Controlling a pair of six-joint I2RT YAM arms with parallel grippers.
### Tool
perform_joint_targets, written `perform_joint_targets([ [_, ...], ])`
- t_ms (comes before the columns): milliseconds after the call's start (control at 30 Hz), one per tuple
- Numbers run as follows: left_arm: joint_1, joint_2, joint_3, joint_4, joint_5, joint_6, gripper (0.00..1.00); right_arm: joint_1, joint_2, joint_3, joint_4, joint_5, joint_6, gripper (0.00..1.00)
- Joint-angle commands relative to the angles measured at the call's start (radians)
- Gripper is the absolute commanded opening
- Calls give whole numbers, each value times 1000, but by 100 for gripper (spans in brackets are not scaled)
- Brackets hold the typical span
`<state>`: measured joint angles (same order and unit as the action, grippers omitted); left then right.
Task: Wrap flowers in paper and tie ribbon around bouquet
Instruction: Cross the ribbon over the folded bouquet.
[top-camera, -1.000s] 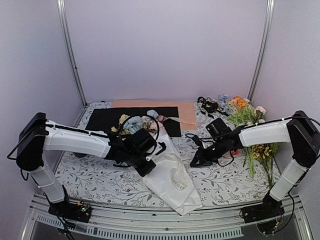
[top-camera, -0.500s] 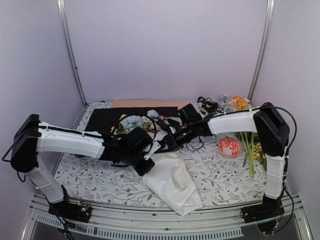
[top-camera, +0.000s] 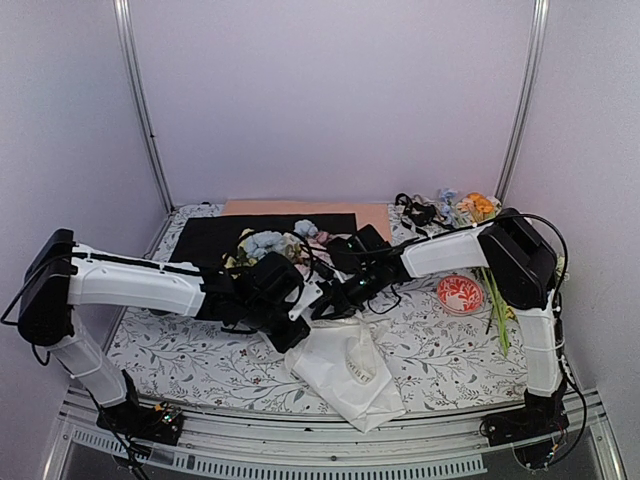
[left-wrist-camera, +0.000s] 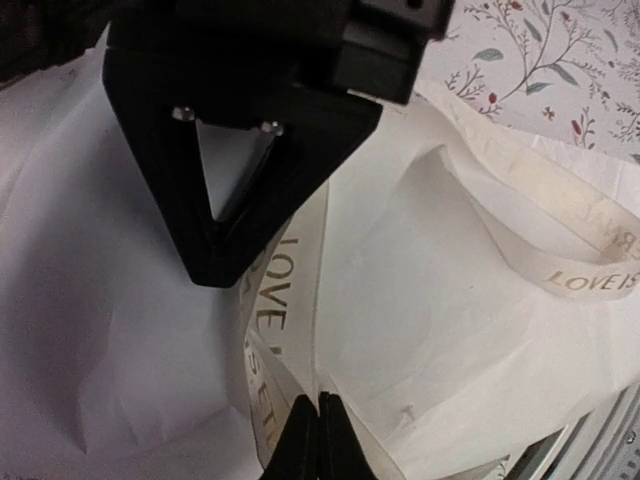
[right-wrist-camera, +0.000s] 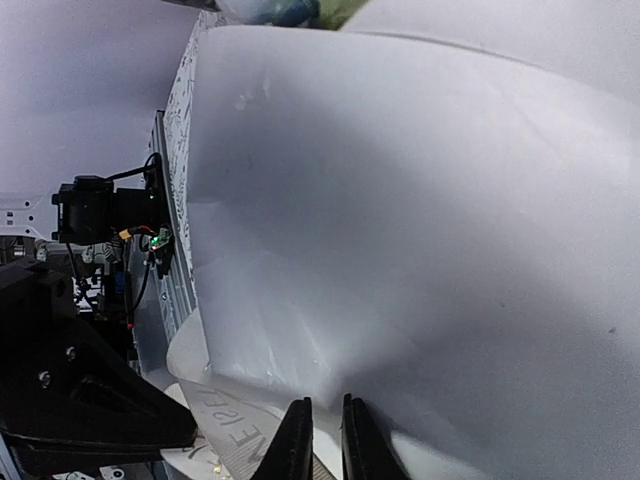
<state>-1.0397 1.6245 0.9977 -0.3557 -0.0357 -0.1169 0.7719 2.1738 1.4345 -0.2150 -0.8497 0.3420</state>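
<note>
The bouquet (top-camera: 345, 372) is laid diagonally at the middle of the table (top-camera: 190, 350). The flowers (top-camera: 265, 243) are seen at its far end, over the black sheet (top-camera: 205, 240). The wrapped end reaches the near edge, slightly to the right. The paper (right-wrist-camera: 420, 200) is folded round the stems and softly creased.

The ribbon (left-wrist-camera: 285, 300), cream with printed lettering, is draped across the paper. In the left wrist view one length is looped off to the right and another runs down toward the fingertips.

The left gripper (left-wrist-camera: 320, 432) is set on the far-left part of the wrap, fingers pressed fully together, tips at the ribbon's edge. Whether ribbon is pinched there cannot be told.

The right gripper (right-wrist-camera: 324, 405) is extended in from the right, just beside the left one, tip down over ribbon and paper. Its fingers are nearly together, with a thin slit between them. Whether anything is clamped in it cannot be told.

A peach sheet (top-camera: 380, 218) is seen behind the black one. A red-and-white disc (top-camera: 460, 293) lies to the right, well apart from the wrap. Orange-and-yellow sprigs (top-camera: 480, 205) are seen at the far right, with a black ribbon (top-camera: 415, 212) beside them.
</note>
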Motion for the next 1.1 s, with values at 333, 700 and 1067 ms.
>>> perform_joint_targets([
  [333, 62, -94, -5, 67, 30, 15, 0, -15, 21, -18, -33, 54, -24, 13],
  [700, 131, 5, -1, 1, -43, -28, 0, -15, 9, -28, -35, 51, -34, 13],
  [1067, 137, 70, -28, 31, -23, -29, 0, -50, -59, -42, 7, -35, -11, 12],
])
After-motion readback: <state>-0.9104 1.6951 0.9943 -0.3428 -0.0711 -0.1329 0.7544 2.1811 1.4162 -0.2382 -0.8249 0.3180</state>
